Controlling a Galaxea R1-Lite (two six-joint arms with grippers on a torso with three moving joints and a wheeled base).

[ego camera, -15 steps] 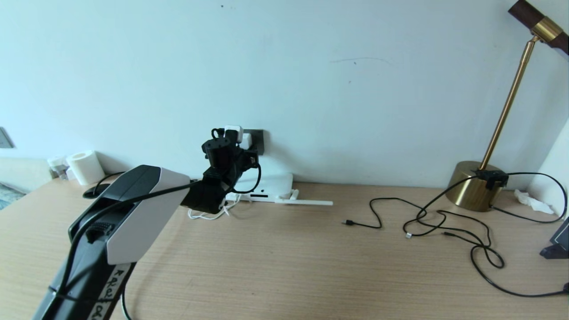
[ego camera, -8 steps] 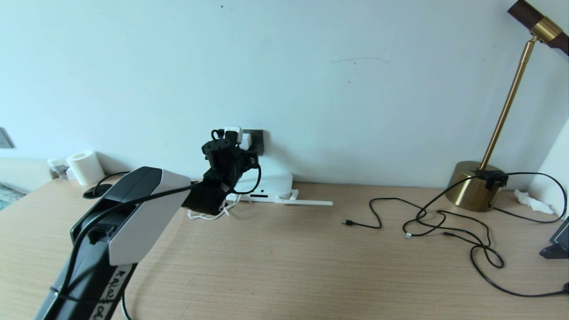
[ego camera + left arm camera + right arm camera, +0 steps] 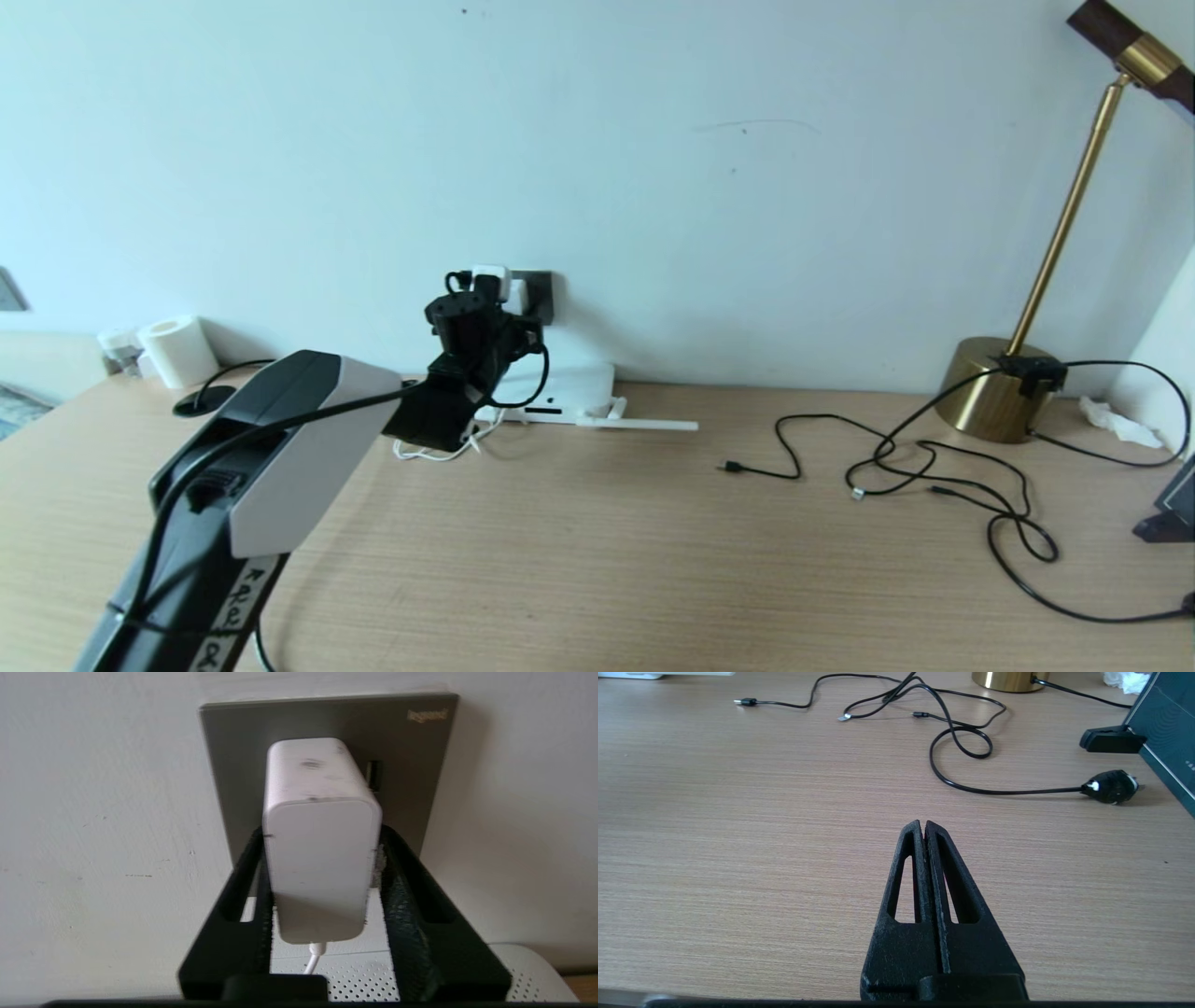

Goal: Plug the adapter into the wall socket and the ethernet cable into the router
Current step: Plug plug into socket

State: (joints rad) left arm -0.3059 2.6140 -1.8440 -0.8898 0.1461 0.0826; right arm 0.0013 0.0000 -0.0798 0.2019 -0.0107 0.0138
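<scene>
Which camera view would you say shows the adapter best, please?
The left wrist view: the adapter fills the middle of the picture, seated against the wall socket between the fingers of the left gripper. The head view shows only a small white corner of it behind that gripper. The right wrist view does not show it.

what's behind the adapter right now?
The dark grey wall socket sits behind the adapter; a slot shows beside it. The pins and holes are covered. Left gripper fingers flank it, a gap on one side.
</scene>
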